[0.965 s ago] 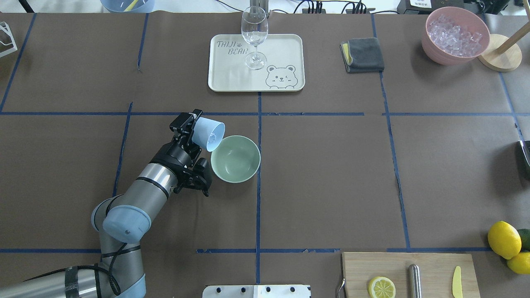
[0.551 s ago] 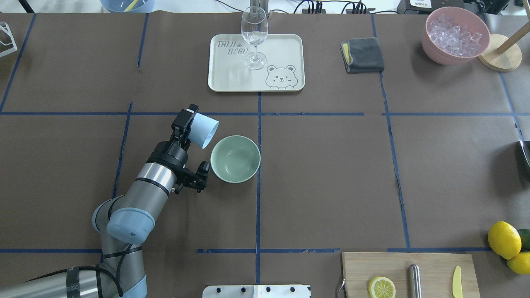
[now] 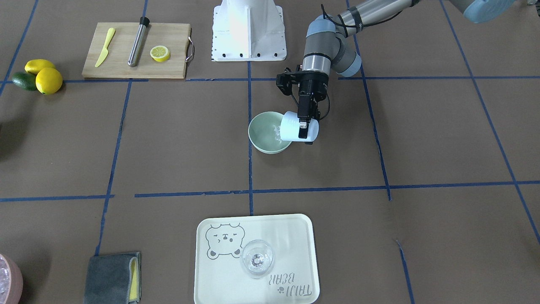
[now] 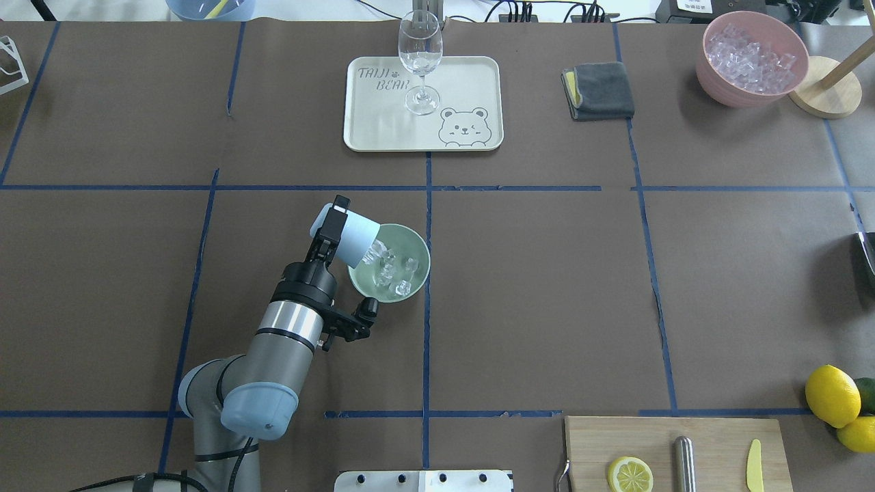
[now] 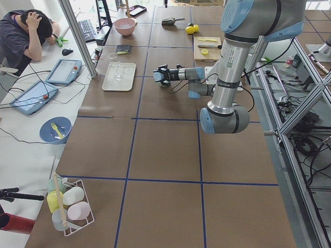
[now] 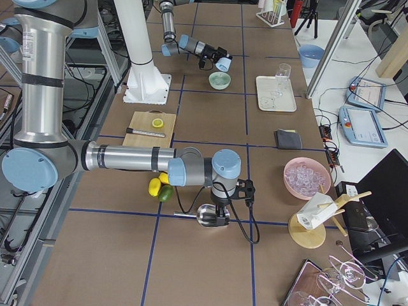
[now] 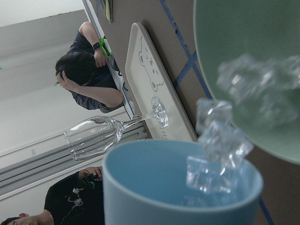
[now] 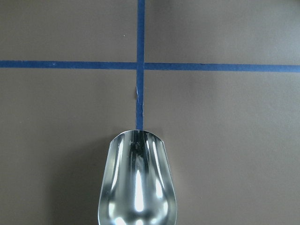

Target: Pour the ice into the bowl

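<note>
Ice (image 4: 391, 268) spills from the tipped light blue cup (image 4: 358, 240) into the mint bowl (image 4: 425, 270), left of table centre. The left gripper (image 4: 344, 231) is clenched on the cup, over the bowl's left rim. Bare table lies to the right and nearer. A second ago the bowl was empty. The tray (image 4: 472, 82) stands with the wine glass (image 4: 420, 51) on it, farther back. Whether the right gripper (image 6: 222, 212) is clenched cannot be told.

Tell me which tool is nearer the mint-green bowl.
Left. The left tool holds the light blue cup tipped over the bowl rim; the right tool is far off, beside the lemons.
</note>
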Controlling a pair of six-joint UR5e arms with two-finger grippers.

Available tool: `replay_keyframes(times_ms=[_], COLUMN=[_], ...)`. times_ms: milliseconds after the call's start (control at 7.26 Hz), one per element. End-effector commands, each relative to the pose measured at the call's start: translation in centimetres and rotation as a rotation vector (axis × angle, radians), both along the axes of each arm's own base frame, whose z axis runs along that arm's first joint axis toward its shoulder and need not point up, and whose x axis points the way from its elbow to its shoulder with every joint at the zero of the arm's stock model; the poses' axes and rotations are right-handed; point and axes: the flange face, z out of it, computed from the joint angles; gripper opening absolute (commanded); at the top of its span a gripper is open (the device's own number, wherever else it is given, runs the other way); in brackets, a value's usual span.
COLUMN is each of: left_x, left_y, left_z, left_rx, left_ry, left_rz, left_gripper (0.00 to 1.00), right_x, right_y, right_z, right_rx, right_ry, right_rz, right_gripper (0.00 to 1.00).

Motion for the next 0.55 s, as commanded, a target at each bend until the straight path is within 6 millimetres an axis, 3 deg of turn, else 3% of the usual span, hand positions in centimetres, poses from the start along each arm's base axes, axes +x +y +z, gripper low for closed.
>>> replay_keyframes(times_ms=[0, 413], left_x=[0.44, 0.22], left_y=[0.97, 0.91], left_z=[-0.07, -0.29], left_rx=[0.015, 0.018], left_ry=[-0.076, -0.075], left_rz=[-0.028, -0.032], left_gripper=[0.0, 0.0], right_x=[0.02, 0.14], right_y=[0.11, 0.13], right_z=[0.11, 0.17], right_rx=[-0.008, -0.009], right_ry=[0.001, 0.0], right_rz=[0.005, 0.008], right_gripper=[1.0, 1.0])
